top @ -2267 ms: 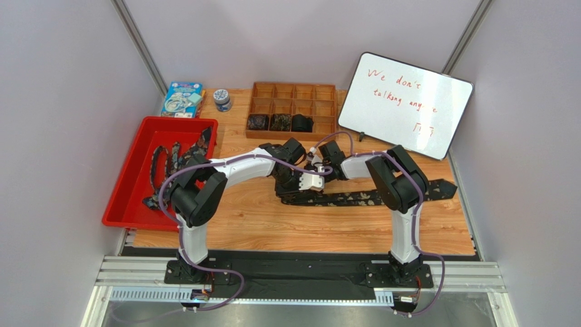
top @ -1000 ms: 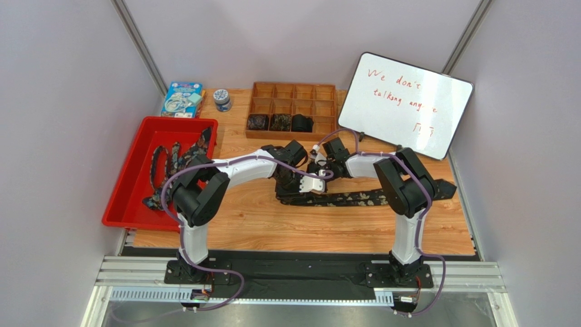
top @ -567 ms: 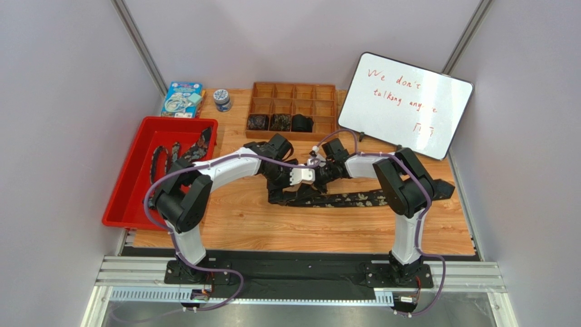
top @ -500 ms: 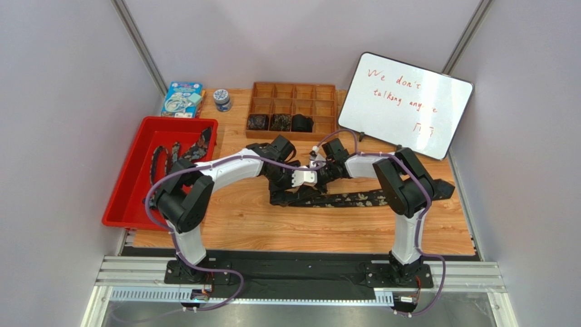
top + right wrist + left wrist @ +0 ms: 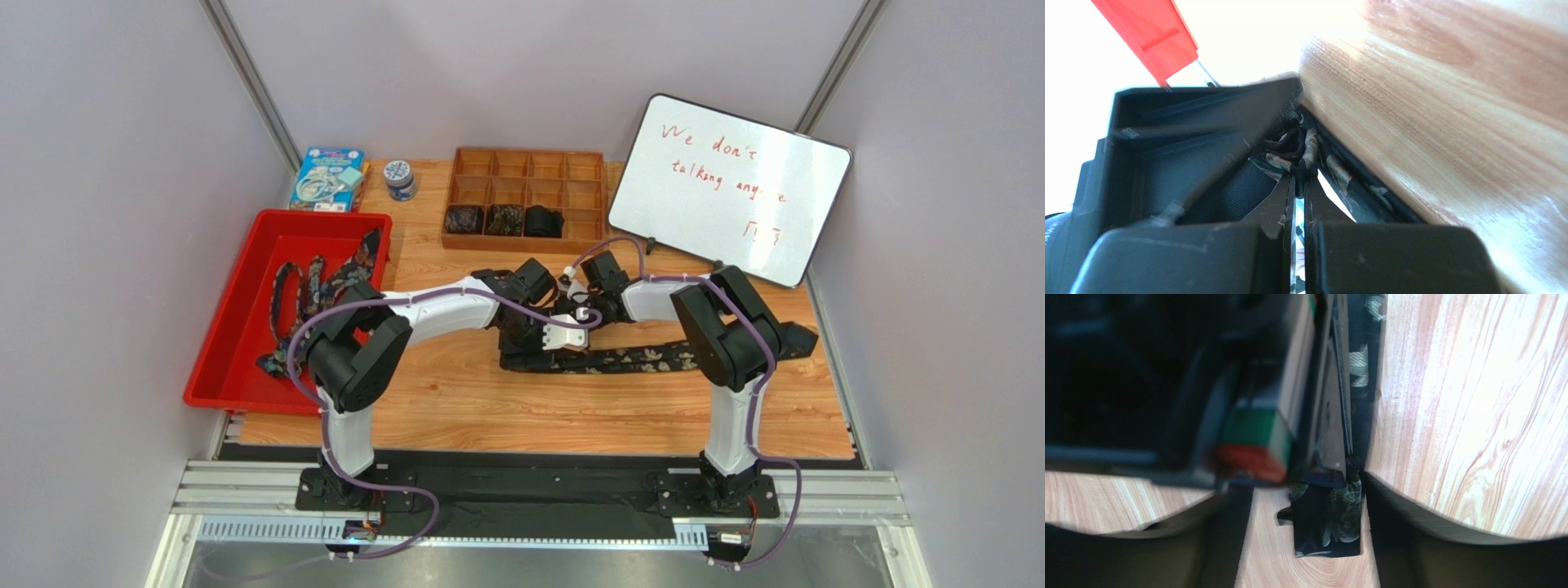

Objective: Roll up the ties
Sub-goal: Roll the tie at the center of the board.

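One tie (image 5: 638,359), dark with pale speckles, lies stretched across the wooden table towards the right edge. Its left end (image 5: 1330,520) lies folded between my two grippers. My right gripper (image 5: 574,306) is shut on that end, and the bunched fabric (image 5: 1303,150) sits at its tips (image 5: 1298,177). My left gripper (image 5: 555,333) is low over the same spot and open. In the left wrist view its gripper (image 5: 1309,539) straddles the tie end, with the left finger clear of the cloth. More ties (image 5: 307,294) lie loose in the red tray (image 5: 233,398). Three rolled coils (image 5: 503,221) sit in the wooden organizer (image 5: 530,154).
A whiteboard (image 5: 730,184) leans at the back right, close behind the right arm. A blue box (image 5: 326,178) and a small jar (image 5: 399,180) stand at the back left. The red tray's corner (image 5: 1149,30) shows in the right wrist view.
My left arm swung left away from the tie end, then came back right over it, with its jaws opened wider. The right gripper kept its pinch on the tie.
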Controlling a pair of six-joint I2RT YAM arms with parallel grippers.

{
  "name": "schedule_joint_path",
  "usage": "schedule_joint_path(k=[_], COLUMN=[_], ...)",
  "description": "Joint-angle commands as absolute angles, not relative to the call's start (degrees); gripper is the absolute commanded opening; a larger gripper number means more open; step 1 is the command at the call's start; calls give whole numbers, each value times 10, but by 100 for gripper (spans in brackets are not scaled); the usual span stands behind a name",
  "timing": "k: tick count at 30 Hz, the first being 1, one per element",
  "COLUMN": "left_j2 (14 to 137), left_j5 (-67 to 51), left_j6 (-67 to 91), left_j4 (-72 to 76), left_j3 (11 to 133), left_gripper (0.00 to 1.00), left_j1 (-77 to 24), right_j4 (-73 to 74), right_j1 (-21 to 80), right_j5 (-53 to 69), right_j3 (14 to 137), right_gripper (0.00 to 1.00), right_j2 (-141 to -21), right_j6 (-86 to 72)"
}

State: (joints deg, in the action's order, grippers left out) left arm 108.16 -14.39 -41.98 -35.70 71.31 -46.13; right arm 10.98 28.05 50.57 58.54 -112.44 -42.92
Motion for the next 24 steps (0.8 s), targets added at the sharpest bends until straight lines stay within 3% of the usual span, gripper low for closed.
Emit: schedule_joint_path(k=[1, 6, 8, 14, 17, 20, 24], left_j2=[1107, 1096, 1094, 1078, 1064, 1041, 1013], left_j5=[-120, -126, -123, -150, -170, -207, -271], left_j6=[-432, -456, -462, -482, -485, -482, -481], left_j4=[-363, -366, -372, -390, -398, -403, -403], left_j3=[725, 713, 705, 693, 693, 693, 691], left_gripper=[59, 27, 25, 38, 60, 70, 74], left_j1=[-463, -463, -462, -463, -456, -431, -395], right_j4=[102, 123, 139, 148, 149, 144, 142], right_j1=[277, 264, 263, 254, 250, 241, 235], right_j5=[525, 530, 520, 489, 471, 473, 480], right_j3=[577, 575, 579, 599, 605, 607, 606], right_gripper=[0, 0, 0, 0, 0, 0, 0], right_j2=[-1116, -1098, -1103, -1149, -1163, -1181, -1204], right_j6=[-447, -441, -422, -388, -367, -360, -359])
